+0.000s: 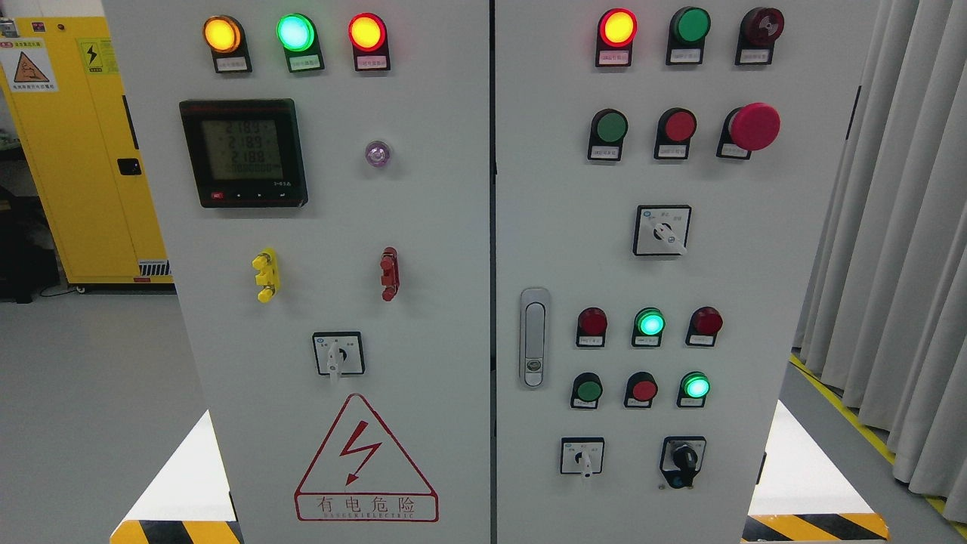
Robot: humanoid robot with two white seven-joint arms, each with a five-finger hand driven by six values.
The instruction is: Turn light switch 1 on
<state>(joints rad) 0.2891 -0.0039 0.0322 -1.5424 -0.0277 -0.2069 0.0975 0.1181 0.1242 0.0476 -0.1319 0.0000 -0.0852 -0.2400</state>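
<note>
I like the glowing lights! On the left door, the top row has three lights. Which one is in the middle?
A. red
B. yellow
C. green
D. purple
C. The green light glows in the middle of the top row, between the yellow light on its left and the red light on its right.

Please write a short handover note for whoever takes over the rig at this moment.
Hands: neither robot hand is in view, so their state is unknown.
Scene: the head camera faces the cabinet, two doors with lamps, buttons and selector switches. The labels are too small to read, so which one is light switch 1 cannot be told.
Lit now: left door top row amber, green and red lamps; right door top red lamp, and two lower green ones.
Done: nothing visibly begun.
Left: identify the switch, reach, turn it on.
</note>
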